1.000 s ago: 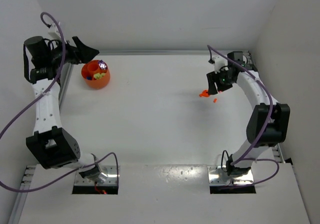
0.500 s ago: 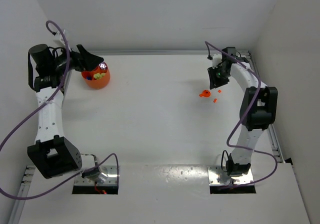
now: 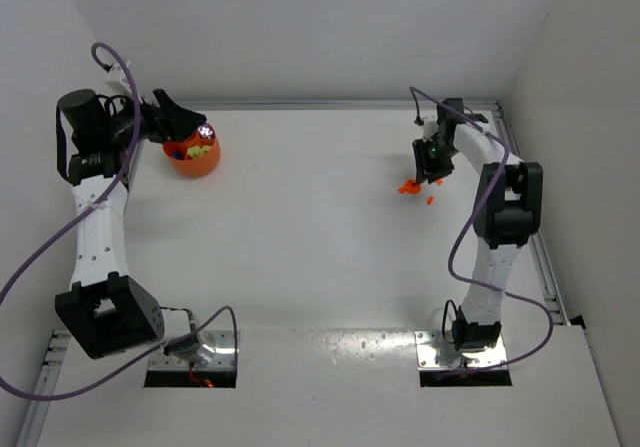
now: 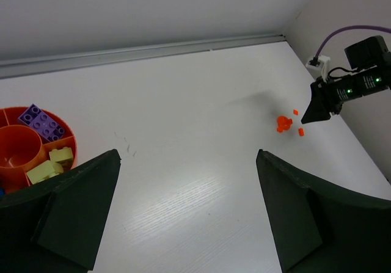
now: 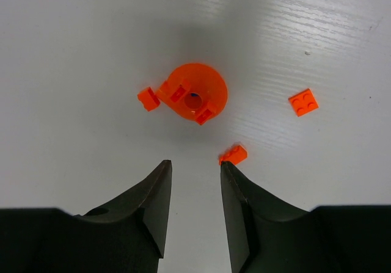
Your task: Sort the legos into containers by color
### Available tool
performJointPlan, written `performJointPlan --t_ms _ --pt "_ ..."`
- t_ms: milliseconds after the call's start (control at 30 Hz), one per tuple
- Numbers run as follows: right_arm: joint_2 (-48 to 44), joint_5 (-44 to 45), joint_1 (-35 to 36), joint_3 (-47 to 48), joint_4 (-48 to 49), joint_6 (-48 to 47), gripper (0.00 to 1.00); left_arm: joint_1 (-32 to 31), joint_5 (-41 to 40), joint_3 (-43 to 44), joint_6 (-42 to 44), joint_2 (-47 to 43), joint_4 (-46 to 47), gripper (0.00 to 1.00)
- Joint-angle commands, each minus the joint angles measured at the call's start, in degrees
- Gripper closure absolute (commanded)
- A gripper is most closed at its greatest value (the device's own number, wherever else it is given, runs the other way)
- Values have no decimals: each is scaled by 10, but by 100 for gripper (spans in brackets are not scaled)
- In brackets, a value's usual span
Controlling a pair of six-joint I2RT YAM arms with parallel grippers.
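**Centre the gap on the nearest orange brick before closing**

The small orange brick (image 5: 233, 155) lies on the white table (image 5: 91, 41) just ahead of the right gripper (image 5: 194, 166). It is not in line with the gap but off to one side, close to the tip of the finger on the right of the wrist view. Its long axis runs on a slant in that view, from lower left to upper right, so it sits skewed to the line along which the jaws close. Which face is up is too small to tell. The jaws stand partly apart with nothing between them: released, grasping nothing.

This brick looks like the one to pick. To do it well, the gripper should:

- shift sideways until the brick is centred in the gap;
- turn at the wrist so the pads meet its long sides;
- come down close to the table, and only then close (a brick this tiny will likely skid off if one finger reaches it first).

Beyond it sits a round orange piece (image 5: 195, 93) with a hole in its middle and a tiny orange brick (image 5: 146, 98) just beside its rim. An orange square plate (image 5: 303, 102), studs up, lies apart from them.

Well across the table, the divided orange bowl (image 4: 15, 154) holds a purple brick (image 4: 41, 121) and yellow-green bricks (image 4: 52, 163) in separate compartments. The left gripper (image 4: 188, 157) hovers beside it, jaws wide apart and empty.
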Motion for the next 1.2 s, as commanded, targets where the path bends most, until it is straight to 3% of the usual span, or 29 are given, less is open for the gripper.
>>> performJointPlan --t_ms 0,533,1167 --pt "18 17 1 26 -3 17 61 -4 -4 -5 8 -12 16 0" --pt "63 -2 7 66 3 65 56 -4 -9 -10 13 -12 16 0" --pt "80 4 -4 78 3 82 57 -4 -9 -15 13 -6 16 0"
